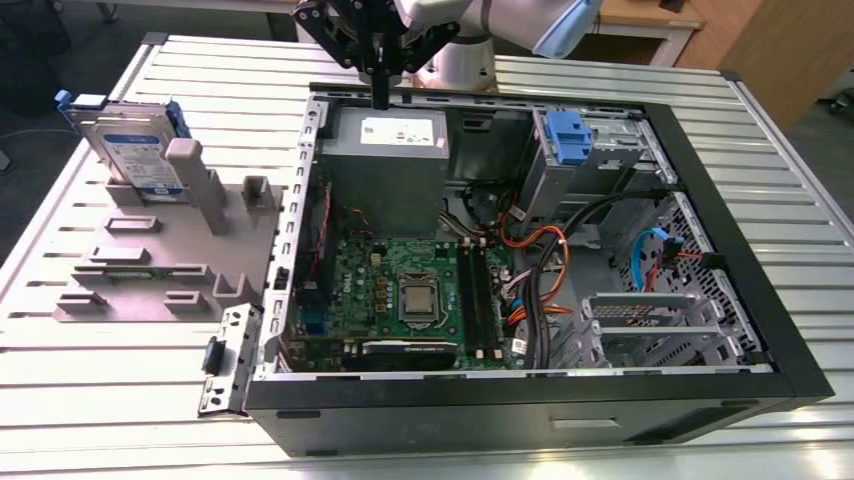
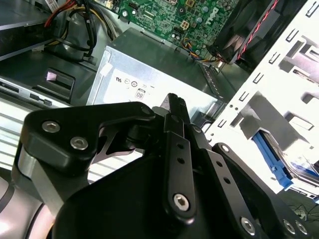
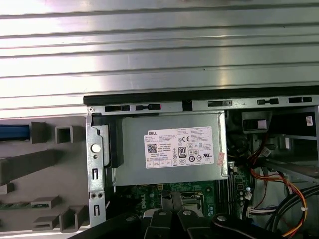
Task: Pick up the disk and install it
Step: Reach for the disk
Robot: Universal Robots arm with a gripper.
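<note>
The claw [image 1: 382, 98] hung with closed tips just above the rear rim of an open computer case [image 1: 534, 415]. A grey metal box [image 1: 387, 170] directly beneath blocked a straight drop. Cables [image 1: 534, 250] crowded the case beyond it. Towards the exterior view's left, open air lay over the surface [image 1: 120, 390], broken by a holder [image 1: 147, 270] with the disk [image 1: 134, 150] upright.

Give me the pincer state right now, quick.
Pincer: closed, holding nothing, over the power supply. The disk stands in the grey fixture outside the case.
</note>
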